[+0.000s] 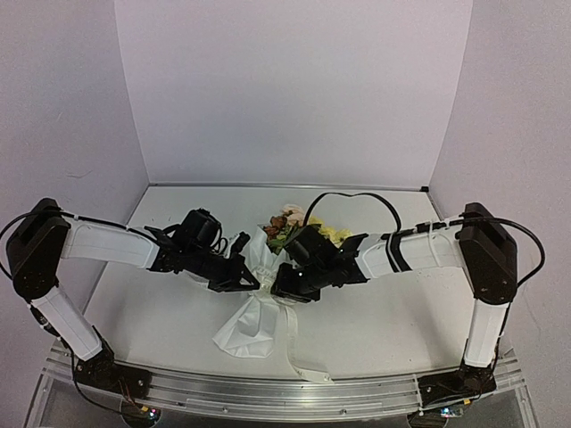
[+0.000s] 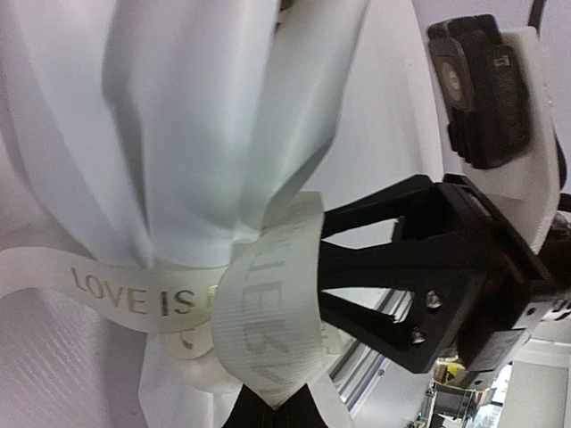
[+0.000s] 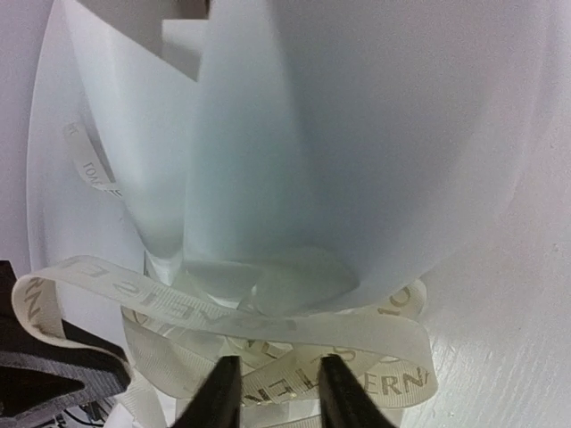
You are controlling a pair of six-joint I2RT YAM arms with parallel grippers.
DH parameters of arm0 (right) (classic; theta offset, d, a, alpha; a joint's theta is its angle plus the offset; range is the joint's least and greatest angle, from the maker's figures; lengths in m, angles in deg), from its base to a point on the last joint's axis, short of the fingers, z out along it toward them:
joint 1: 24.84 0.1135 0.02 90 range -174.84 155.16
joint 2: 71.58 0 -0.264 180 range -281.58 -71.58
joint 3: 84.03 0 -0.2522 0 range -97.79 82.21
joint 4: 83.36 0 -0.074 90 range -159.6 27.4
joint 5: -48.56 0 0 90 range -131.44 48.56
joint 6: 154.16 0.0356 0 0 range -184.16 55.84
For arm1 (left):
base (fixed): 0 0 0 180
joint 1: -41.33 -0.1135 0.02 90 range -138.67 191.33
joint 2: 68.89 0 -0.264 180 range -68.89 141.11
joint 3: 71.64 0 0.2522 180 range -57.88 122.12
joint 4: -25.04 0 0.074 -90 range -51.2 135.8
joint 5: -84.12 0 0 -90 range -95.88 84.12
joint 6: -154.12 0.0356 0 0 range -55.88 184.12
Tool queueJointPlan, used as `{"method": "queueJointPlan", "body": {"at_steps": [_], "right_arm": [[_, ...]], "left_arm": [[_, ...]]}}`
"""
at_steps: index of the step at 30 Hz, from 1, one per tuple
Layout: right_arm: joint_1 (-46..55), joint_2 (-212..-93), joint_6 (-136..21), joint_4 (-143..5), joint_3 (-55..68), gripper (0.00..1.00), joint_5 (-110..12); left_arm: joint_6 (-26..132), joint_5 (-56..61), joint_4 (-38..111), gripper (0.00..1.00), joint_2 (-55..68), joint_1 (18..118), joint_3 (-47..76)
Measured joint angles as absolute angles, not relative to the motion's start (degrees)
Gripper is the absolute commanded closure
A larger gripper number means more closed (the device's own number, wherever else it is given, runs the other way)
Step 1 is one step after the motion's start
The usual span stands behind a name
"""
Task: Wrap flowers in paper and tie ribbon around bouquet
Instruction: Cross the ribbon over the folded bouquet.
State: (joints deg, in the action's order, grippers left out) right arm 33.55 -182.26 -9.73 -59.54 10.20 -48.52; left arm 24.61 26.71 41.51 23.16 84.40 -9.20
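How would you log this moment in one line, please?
step: tying | left gripper: shut on ribbon | right gripper: open, straddling ribbon loop | ribbon: looped round bouquet waist

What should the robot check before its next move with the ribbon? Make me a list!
1. Paper wrapped round the flowers: ok, blooms poke out of the far end.
2. Ribbon looped round the paper's narrow waist: ok.
3. Left gripper holding the ribbon: ok, shut on it.
4. Right gripper holding the ribbon: not ok, its jaws stand apart with the ribbon lying between them.
5. Knot pulled tight: cannot tell, the loops look loose and overlap.
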Motion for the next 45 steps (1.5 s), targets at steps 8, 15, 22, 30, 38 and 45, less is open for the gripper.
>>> {"method": "queueJointPlan", "body": {"at_steps": [8, 15, 22, 30, 38, 45], "right_arm": [[33.55, -181.59, -10.04, -59.79, 11.59, 0.55, -47.39], [33.55, -179.65, -8.75, -61.92, 18.37, 0.48, -44.26], [33.53, -179.47, -7.39, -65.67, 19.9, 0.52, -42.95], [33.53, -175.59, -6.6, -68.15, 24.23, 0.58, -40.31], [33.53, -174.69, -7.32, -75.76, 26.07, 0.6, -41.69], [33.55, -174.41, -7.04, -79.22, 27.05, 0.6, -42.85]], "left_arm": [[26.88, 33.06, 39.26, 1.0, 23.31, 87.48, -5.51], [25.65, 37.45, 34.4, 1.0, 27.63, 91.51, -3.82], [22.9, 32.47, 34.2, 1.0, 29.87, 90.97, -3.89], [21.18, 27.96, 34.18, 1.0, 29.59, 88.61, -5.32], [23.39, 32.93, 33.58, 1.0, 26.33, 89.11, -5.96], [23.85, 34.39, 35.32, 1.0, 26.22, 89.18, -6.3]]}}
